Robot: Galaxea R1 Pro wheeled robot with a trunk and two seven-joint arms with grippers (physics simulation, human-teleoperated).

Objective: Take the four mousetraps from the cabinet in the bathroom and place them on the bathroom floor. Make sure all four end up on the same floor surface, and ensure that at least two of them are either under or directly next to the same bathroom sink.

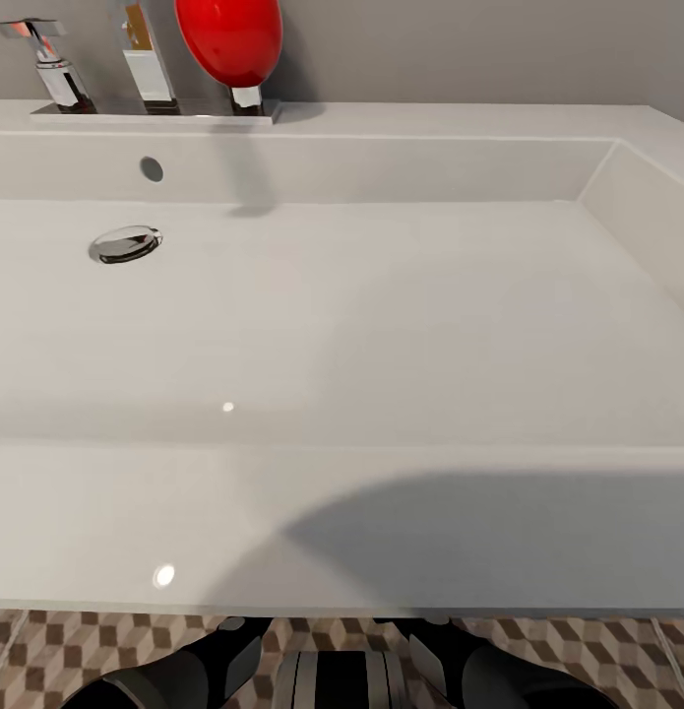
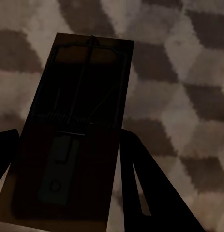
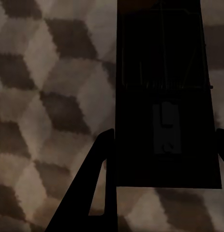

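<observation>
In the left wrist view, a brown wooden mousetrap (image 2: pixel 82 96) with its wire parts showing sits between the dark fingers of my left gripper (image 2: pixel 68 135), which is shut on its sides. Below it lies the cube-patterned bathroom floor (image 2: pixel 189 63), in shadow. In the right wrist view, a second mousetrap (image 3: pixel 160 72) is clamped the same way in my right gripper (image 3: pixel 165 133), over the same tiled floor (image 3: pixel 49 87). In the head view, the wide white sink (image 1: pixel 381 325) lies right in front of me and both arms reach under its front edge. The cabinet is out of view.
A chrome tap (image 1: pixel 145 59), a second chrome fitting (image 1: pixel 46 64) and a red rounded object (image 1: pixel 228 34) stand at the sink's back edge, and the round drain (image 1: pixel 125 243) is at the basin's left. A strip of tiled floor (image 1: pixel 46 650) shows below the sink's front rim.
</observation>
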